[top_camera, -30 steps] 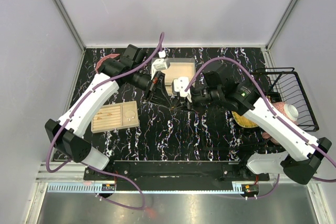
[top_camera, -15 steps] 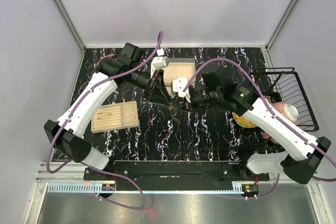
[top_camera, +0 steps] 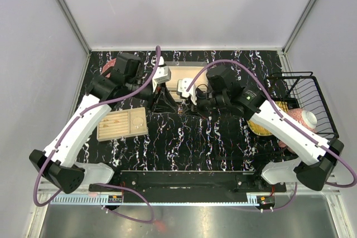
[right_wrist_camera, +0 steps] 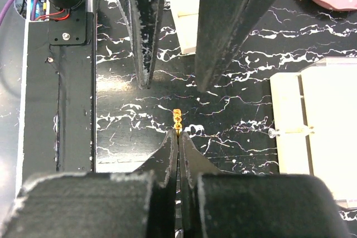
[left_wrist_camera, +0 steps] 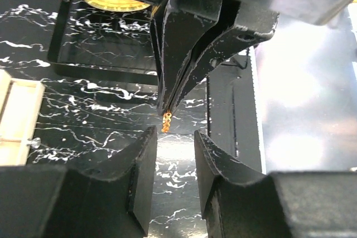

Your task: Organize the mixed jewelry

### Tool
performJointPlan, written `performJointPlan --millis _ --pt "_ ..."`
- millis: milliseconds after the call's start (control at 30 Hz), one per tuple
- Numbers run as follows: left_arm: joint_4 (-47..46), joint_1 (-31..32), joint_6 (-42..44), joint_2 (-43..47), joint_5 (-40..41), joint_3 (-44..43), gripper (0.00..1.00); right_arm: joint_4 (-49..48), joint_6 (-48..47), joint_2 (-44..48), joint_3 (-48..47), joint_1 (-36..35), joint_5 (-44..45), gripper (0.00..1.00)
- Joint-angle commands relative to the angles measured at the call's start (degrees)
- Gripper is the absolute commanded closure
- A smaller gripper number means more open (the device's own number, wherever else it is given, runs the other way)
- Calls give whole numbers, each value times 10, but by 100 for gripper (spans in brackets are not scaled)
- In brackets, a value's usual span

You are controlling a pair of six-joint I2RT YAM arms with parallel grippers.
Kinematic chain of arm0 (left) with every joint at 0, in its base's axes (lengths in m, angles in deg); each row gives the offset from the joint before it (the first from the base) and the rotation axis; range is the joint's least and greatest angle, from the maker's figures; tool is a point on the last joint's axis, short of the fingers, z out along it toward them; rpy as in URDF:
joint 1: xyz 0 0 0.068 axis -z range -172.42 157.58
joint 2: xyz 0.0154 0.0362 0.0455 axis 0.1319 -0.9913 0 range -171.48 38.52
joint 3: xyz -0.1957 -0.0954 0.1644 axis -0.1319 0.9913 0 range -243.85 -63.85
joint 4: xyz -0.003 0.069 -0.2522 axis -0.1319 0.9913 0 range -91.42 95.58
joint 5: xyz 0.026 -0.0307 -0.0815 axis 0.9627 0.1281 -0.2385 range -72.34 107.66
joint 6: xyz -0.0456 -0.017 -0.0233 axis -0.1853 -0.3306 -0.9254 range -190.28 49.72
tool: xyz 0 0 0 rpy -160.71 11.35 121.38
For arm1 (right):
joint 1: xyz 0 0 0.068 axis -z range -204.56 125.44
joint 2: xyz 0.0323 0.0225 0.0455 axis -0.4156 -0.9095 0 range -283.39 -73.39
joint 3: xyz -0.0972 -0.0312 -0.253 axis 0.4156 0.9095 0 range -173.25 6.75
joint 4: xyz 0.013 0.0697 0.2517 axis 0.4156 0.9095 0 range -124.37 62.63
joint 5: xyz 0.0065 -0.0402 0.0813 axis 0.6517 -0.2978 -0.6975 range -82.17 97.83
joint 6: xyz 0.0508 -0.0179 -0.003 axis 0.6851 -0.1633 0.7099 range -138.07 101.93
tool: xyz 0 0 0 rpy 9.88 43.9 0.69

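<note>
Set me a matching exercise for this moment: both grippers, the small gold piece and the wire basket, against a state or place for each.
Things:
1. left gripper
2. right gripper
3. gold piece
4. wire basket

States or places:
A. far right in the top view
B. pinched between two fingertips
C. jaws open, nothing held
D. jaws shut

Pairs: 1-C, 2-D, 3-B, 4-A

Metallic gold jewelry piece (right_wrist_camera: 177,117); glossy tabletop (right_wrist_camera: 234,137)
</note>
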Motion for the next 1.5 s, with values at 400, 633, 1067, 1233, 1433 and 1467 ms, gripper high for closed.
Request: performJointPlan --millis 400,633,1067,1233,1433,1467 --pt "-167 10 -62 35 59 76 63 -28 35 0 -39 2 16 100" --pt "-174 14 -70 33 48 79 63 -35 39 3 -31 4 23 100" --pt "-184 15 -76 39 41 90 63 -39 44 7 -32 8 34 100" --pt "-188 18 -77 37 37 97 64 -41 45 4 -33 8 37 100" --pt "-190 17 -78 38 38 97 71 -41 45 3 -32 9 37 100" --pt "-190 18 -78 37 35 97 73 -42 45 3 -32 9 37 100"
